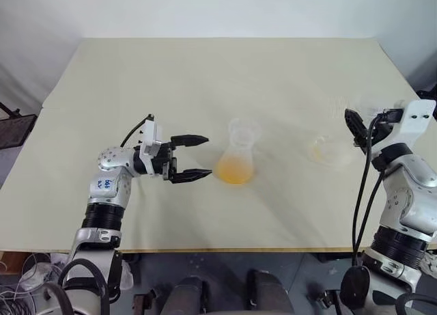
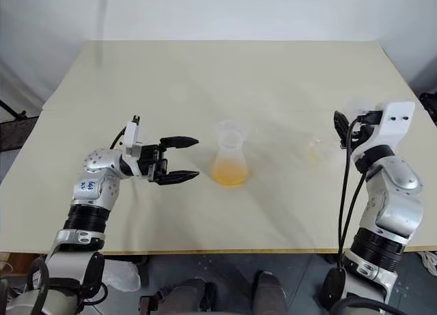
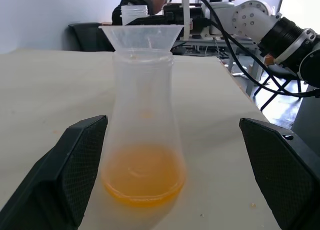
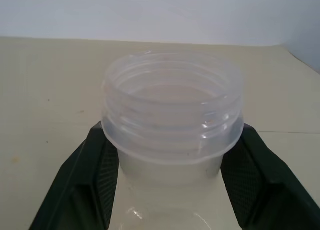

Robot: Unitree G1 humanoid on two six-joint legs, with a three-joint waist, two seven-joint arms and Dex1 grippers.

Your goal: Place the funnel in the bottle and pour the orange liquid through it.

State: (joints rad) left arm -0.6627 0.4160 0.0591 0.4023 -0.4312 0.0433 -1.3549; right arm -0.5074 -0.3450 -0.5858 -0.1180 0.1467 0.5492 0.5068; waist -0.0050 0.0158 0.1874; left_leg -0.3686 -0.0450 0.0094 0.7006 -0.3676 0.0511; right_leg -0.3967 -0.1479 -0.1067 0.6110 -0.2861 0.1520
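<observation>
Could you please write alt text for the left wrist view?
A clear conical glass bottle stands on a beige table with a small transparent funnel in its neck and shallow orange liquid at its base. The left hand's black fingers stand open on either side.

The bottle (image 1: 237, 161) stands on the table (image 1: 205, 76), near its middle. The funnel (image 3: 141, 36) sits in the bottle's neck; the liquid (image 3: 143, 175) lies in its base. Left gripper (image 1: 194, 158) is just left of the bottle. The cup (image 4: 172, 120) stands well right, between the right gripper's (image 4: 172, 182) fingers.
</observation>
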